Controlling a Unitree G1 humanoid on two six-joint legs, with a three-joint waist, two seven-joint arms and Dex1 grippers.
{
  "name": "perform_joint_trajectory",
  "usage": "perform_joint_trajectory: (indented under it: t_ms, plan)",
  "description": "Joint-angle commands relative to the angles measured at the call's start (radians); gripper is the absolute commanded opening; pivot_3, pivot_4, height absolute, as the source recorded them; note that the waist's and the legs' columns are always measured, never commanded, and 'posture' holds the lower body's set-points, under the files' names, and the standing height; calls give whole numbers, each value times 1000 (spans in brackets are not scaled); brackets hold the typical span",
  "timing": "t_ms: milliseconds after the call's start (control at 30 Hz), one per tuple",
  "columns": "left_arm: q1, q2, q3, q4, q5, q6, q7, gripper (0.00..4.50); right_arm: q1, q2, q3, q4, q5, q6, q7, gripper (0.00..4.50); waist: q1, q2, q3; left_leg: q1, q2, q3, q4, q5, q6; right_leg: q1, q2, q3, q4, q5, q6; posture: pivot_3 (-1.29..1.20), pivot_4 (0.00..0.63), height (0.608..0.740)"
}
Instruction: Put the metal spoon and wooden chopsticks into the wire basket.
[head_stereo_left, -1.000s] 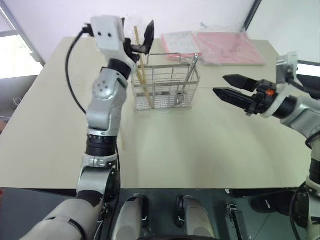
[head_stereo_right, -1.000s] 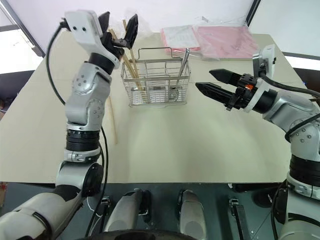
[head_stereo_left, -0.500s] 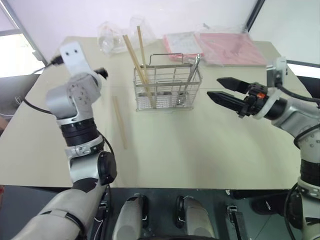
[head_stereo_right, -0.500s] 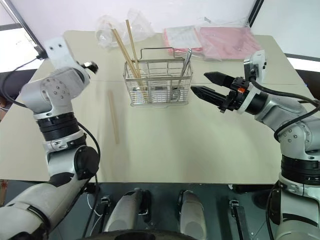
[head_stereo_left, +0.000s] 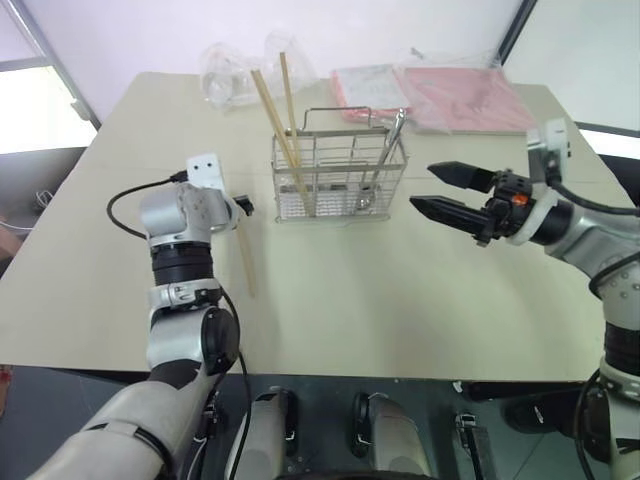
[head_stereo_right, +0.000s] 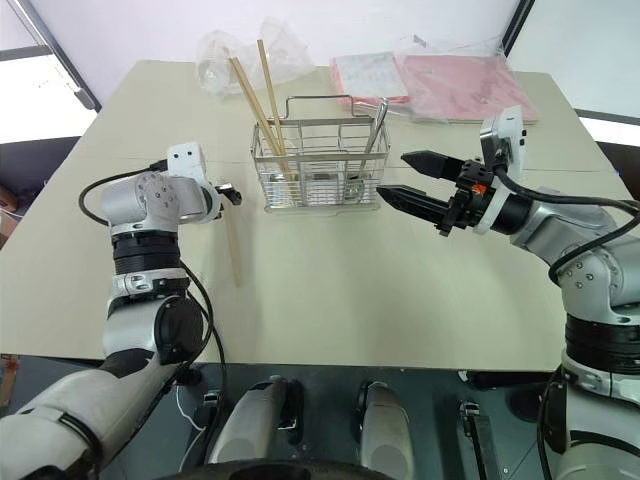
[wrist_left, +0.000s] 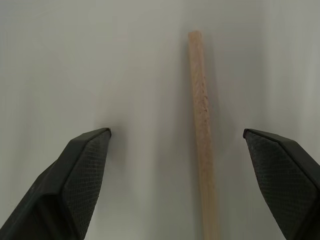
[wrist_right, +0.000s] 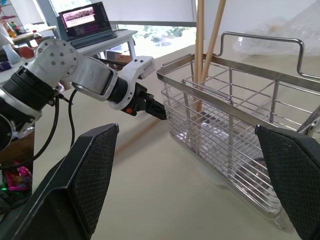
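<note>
- A loose chopstick (head_stereo_left: 243, 257) lies flat on the table (head_stereo_left: 400, 300), to the left of the basket (head_stereo_left: 340, 180), its length running toward and away from the robot.
- The left gripper (wrist_left: 177, 145) hangs spread wide over its far end, touching nothing.
- The right gripper (head_stereo_left: 440, 190), jaws apart and empty, points at the basket's right side.
- Two chopsticks (head_stereo_left: 280, 110) lean in the basket's left end; the spoon (head_stereo_left: 385, 150) leans at its right.
- Plastic bags (head_stereo_left: 235, 70) and pink folders (head_stereo_left: 460, 95) lie behind the basket.

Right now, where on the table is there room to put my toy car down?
The bare near half of the table is free, from the loose chopstick to the right gripper. The far side is crowded: the wire basket, clear bags and pink packets. The left gripper hovers over the chopstick.
</note>
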Motion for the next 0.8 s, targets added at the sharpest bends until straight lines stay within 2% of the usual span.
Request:
perform_joint_trajectory:
  t_ms: [33,233,367,433,533,667,733,800]
  plan:
    - [-15,0,-11,39,-3,-22,-26,3056,5,1,-38,-47,27,-5,-14,4500,1,0,0,0,0,0,0,0,0,0,0,0,0,0,0,0,150,699]
    - [-30,-4,-1,43,-7,-30,-15,29,12,-3,-48,-52,41,0,-26,4500,3,0,0,0,-1,0,0,0,0,0,-1,0,0,0,0,0,150,699]
    - [-14,15,-6,41,13,-119,-8,29,6,-3,-50,-49,48,6,-35,4500,-1,0,0,0,0,0,0,0,0,0,-1,0,-1,0,0,0,150,699]
    - [-18,52,-23,42,40,-288,-12,29,2,-2,-53,-45,55,12,-42,4500,-2,0,0,0,0,0,0,0,0,-1,-1,0,0,0,0,0,150,699]
    - [-76,103,15,73,42,-575,9,29,-1,-9,-54,-39,60,19,-44,4500,-5,0,0,-1,0,0,0,0,0,-2,-1,0,-1,1,-1,0,150,699]
    - [-212,130,57,65,-65,-955,-146,29,-15,-14,-60,-34,75,41,-48,4500,4,0,0,-8,1,0,0,0,-1,-7,-1,0,-1,2,-3,0,150,699]
    - [-267,117,45,29,-134,-1029,-256,29,-26,-14,-61,-30,82,53,-52,4500,5,0,0,-15,0,0,3,3,-5,-12,-1,-1,-1,2,-3,0,150,699]
    - [-294,92,23,-8,-190,-1033,-322,29,-30,-14,-62,-28,89,60,-56,4500,2,0,0,-16,0,1,7,3,0,-12,-2,-1,-1,2,-3,0,150,699]
